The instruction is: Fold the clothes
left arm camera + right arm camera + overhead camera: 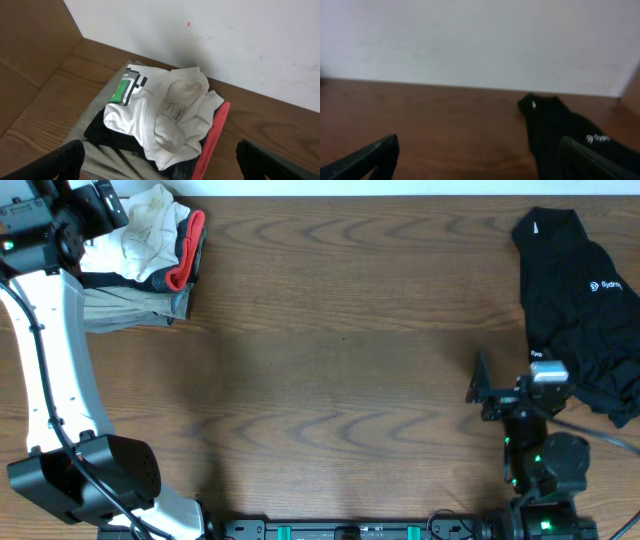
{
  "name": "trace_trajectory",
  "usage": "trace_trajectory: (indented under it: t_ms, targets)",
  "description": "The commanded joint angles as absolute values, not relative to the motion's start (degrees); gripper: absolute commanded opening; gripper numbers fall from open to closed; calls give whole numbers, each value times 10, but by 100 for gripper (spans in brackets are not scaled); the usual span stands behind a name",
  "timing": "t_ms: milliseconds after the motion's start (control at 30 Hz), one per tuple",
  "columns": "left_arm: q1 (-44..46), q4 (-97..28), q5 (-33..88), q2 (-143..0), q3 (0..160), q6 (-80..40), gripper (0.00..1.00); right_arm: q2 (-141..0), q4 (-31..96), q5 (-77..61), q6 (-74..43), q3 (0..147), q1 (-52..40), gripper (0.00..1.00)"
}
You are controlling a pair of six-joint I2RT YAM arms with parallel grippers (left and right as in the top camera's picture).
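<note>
Hovering left gripper: jaws spread wide, nothing between them, poised over the pile at the table's far left corner
left fingers: dark tips either side of the pile, apart from the cloth
white T-shirt: crumpled in a loose heap on top of the folded stack, neck opening up, not yet folded
graphic: green-and-grey square on the shirt's left side, lying flat
handling, judged: light, soft, limp cotton; will sag and drape once lifted, not slippery, not fragile
where to grip, judged: the raised ribbed neck edge or the bunched fold beside it; pinch the top layer only, or the black piece below may come up with it
folded stack: beige at the bottom, black above it, a red-edged piece on the right; sits under the shirt, against the wall
table: brown wood-grain top, bare in the middle
right gripper: jaws wide apart and empty, high over the table, well apart from the shirt
black top: rumpled at the far right, small white logos, just beyond the right gripper
count: one white T-shirt, one black top, one stack with three layers showing, two grippers
</note>
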State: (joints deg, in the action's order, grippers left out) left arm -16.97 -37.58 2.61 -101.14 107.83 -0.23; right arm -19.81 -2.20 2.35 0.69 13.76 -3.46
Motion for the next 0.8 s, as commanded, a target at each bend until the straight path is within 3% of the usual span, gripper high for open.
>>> trace_trajectory:
  t_ms: [0,300,767]
  targets:
    - [-170,-377,24,-1015,1080,-8,98,-158,-25,1,13,96,-29,99]
    - [-170,-377,24,-1015,1080,-8,98,-70,-33,-23,13,2,-29,99]
    - [-170,-377,24,-1015,1080,-8,98,-22,41,-28,14,3,-29,99]
